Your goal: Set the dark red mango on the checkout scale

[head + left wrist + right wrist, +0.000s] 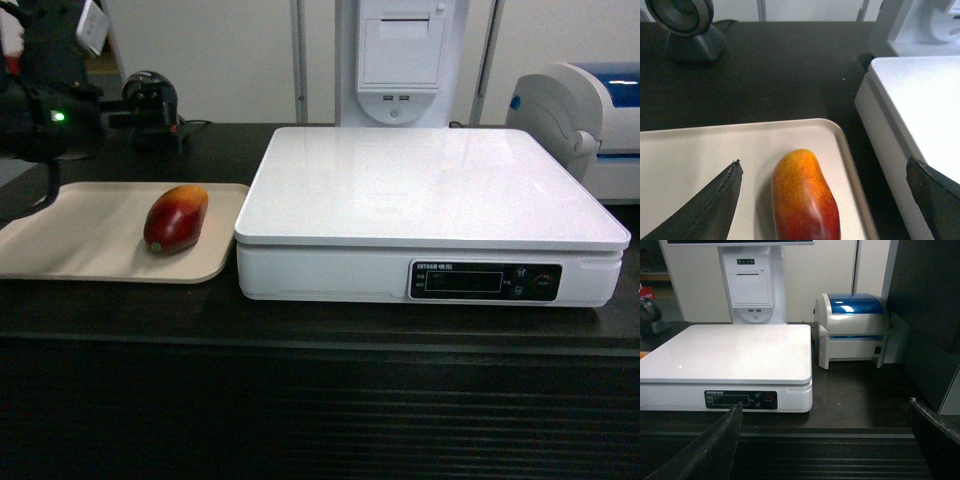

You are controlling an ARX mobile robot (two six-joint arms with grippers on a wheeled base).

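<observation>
The mango (176, 219) lies on its side on a flat beige tray (70, 245), toward the tray's right edge, glossy dark red shading to orange-yellow at one end. Just right of the tray sits the scale (420, 190), white plastic with a smooth square platform and a dark display strip in front. Both rest on the counter (300, 330), dark wood grain with a ribbed front.

The left wrist view looks down on the mango (804, 197) between the left gripper (827, 200) fingers (710, 205), which stand wide apart on either side of it without touching. The right wrist view shows the right gripper (825, 440), also spread wide, low before the counter, and a white-and-blue printer (852, 327) right of the scale (735, 360). A dark round stand (150, 105) sits behind the tray.
</observation>
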